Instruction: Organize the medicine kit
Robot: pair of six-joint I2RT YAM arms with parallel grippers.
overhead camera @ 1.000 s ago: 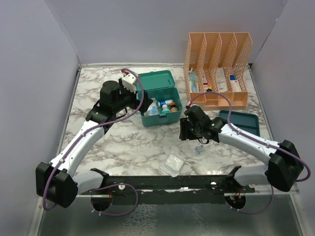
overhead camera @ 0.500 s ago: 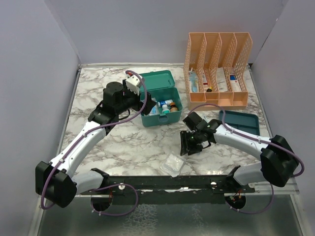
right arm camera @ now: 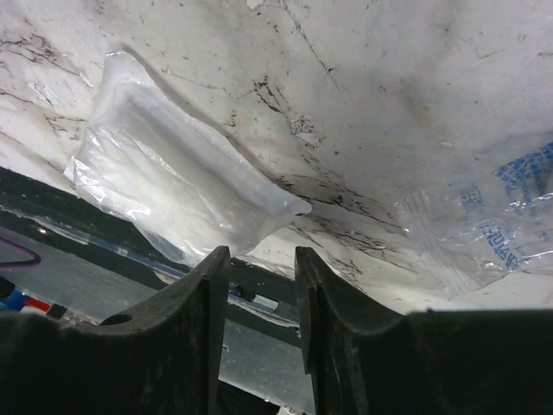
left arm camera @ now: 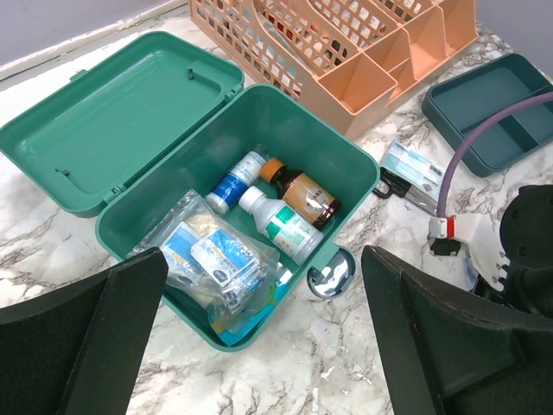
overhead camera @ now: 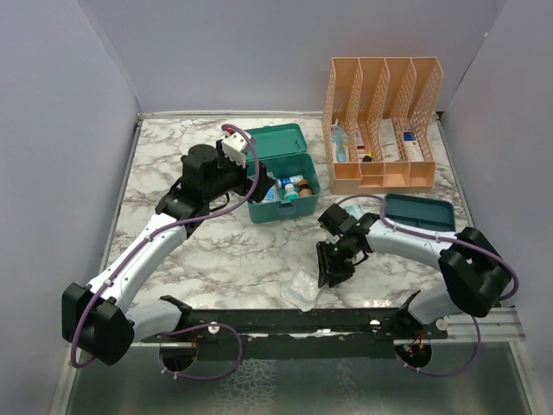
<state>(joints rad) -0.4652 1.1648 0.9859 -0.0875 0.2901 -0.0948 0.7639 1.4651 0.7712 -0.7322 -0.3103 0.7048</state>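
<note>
The medicine kit (overhead camera: 298, 197) is a teal box with its lid (overhead camera: 275, 138) laid open at the back. In the left wrist view the kit (left arm camera: 346, 164) holds a brown bottle (left arm camera: 302, 194), a white bottle (left arm camera: 281, 226) and a clear bag of blue packets (left arm camera: 216, 259). My left gripper (left arm camera: 259, 346) hovers wide open over the kit's near edge, with nothing in it. My right gripper (overhead camera: 328, 275) points down at the table's near edge. Its narrowly parted fingers (right arm camera: 262, 259) hold nothing, just short of a clear plastic bag (right arm camera: 173, 181) (overhead camera: 302, 290).
An orange mesh organizer (overhead camera: 380, 121) stands at the back right, with a flat dark-teal tray (overhead camera: 423, 212) in front of it. A second clear bag with blue print (right arm camera: 492, 216) lies right of my right gripper. A small packet (left arm camera: 413, 169) lies on the marble beside the kit.
My right gripper has swung from mid-table toward the near edge and down to the clear bag, its fingers narrowing. The left arm has barely moved.
</note>
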